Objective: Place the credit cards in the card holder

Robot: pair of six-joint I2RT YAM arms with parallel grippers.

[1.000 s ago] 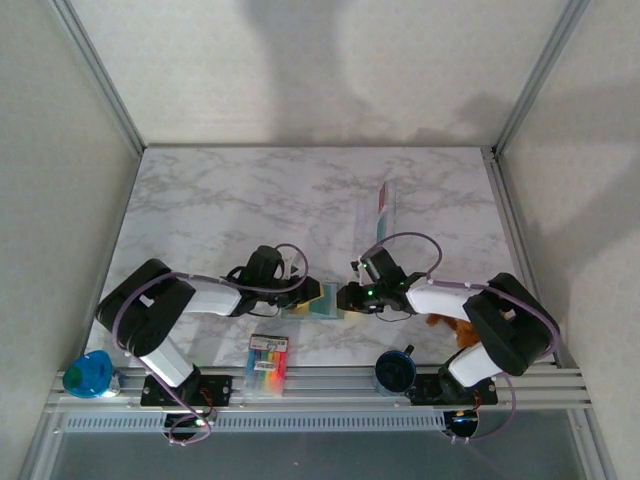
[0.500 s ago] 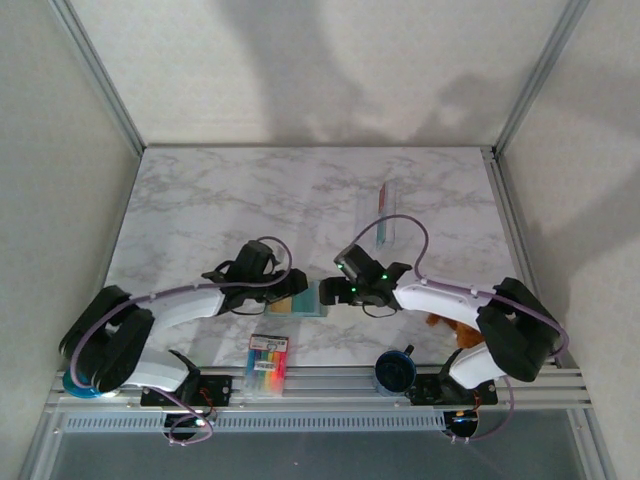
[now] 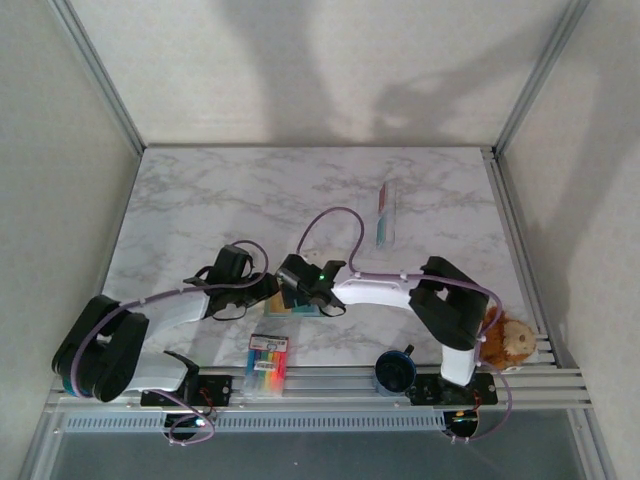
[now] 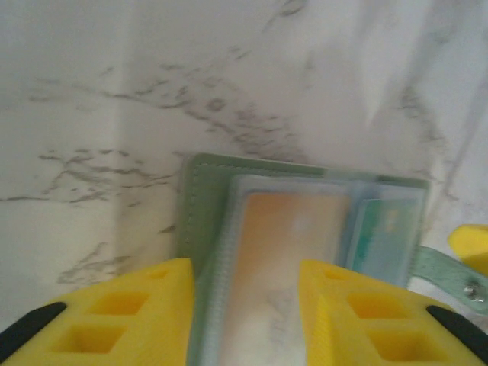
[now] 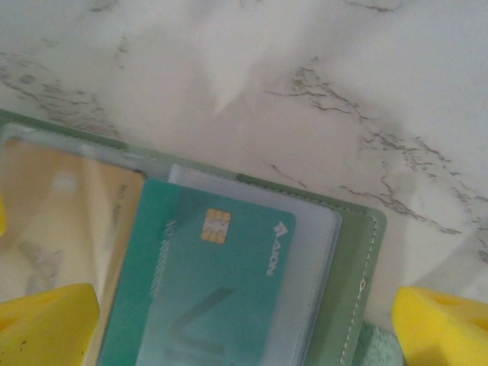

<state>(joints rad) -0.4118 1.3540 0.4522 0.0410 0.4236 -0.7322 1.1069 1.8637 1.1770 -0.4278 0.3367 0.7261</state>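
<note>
The grey-green card holder (image 3: 292,308) lies open on the marble table between both grippers. In the left wrist view its green cover (image 4: 202,198) frames a clear pocket with the tan-gold card (image 4: 290,229) inside. The teal card (image 5: 221,282) sits in the neighbouring pocket. My left gripper (image 4: 245,305) is open, its yellow fingers apart over the tan pocket. My right gripper (image 5: 244,328) is wide open over the teal card, nothing between its fingers. A narrow clear case with red and teal contents (image 3: 386,213) lies far back right, away from both grippers.
A pack of coloured markers (image 3: 266,362) lies near the front edge. A blue mug (image 3: 395,371) stands by the right arm's base and a brown plush toy (image 3: 510,340) sits at the right edge. Metal frame posts and walls bound the table.
The right arm swung left across the table and its gripper opened wide over the holder. The left gripper shifted left. The plush toy beside the right arm came into view.
</note>
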